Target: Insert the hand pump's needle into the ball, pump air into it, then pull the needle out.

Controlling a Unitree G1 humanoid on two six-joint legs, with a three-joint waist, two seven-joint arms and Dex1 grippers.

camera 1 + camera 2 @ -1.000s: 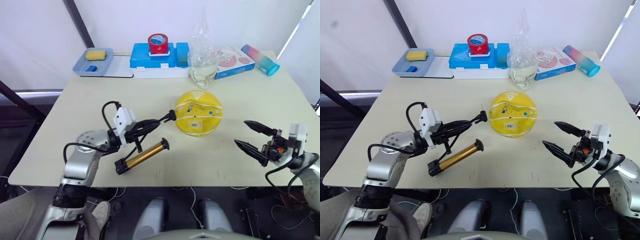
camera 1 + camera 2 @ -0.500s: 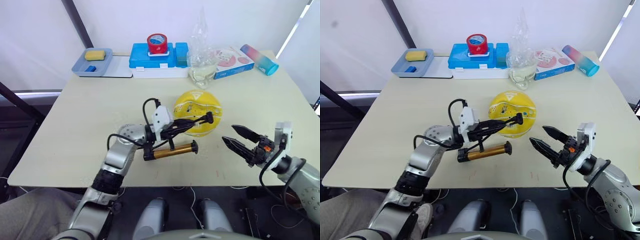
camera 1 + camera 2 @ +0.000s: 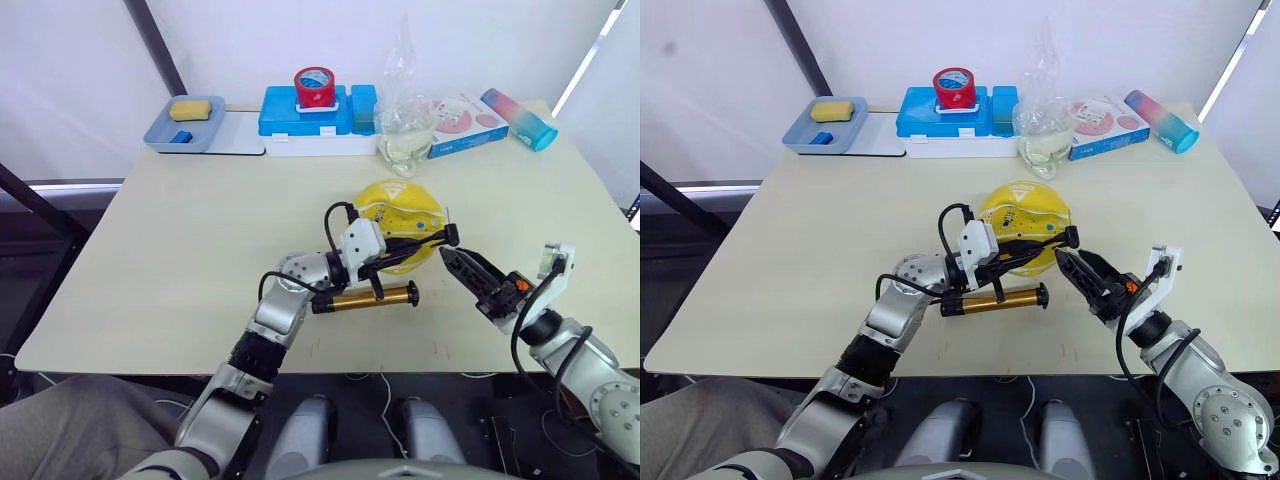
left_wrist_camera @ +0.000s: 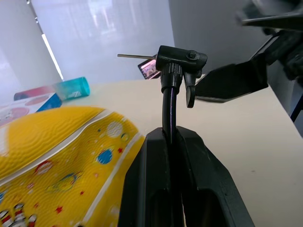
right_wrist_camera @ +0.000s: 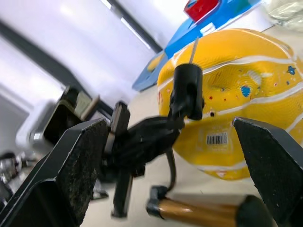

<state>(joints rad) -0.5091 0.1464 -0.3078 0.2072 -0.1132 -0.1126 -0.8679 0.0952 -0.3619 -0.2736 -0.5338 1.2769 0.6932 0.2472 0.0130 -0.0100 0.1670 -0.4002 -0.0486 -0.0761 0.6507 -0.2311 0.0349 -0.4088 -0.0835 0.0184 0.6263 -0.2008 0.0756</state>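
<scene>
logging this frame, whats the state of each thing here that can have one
left pincer: shut on the hose, just behind the needle fitting
right pincer: open, either side of the needle fitting
needle: bare, not in the ball
hand pump: lying on the table
ball: on the table, dented on top, not round

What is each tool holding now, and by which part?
The left tool holds the pump by its black hose, just behind the needle. The right tool is open, holding nothing.
</scene>
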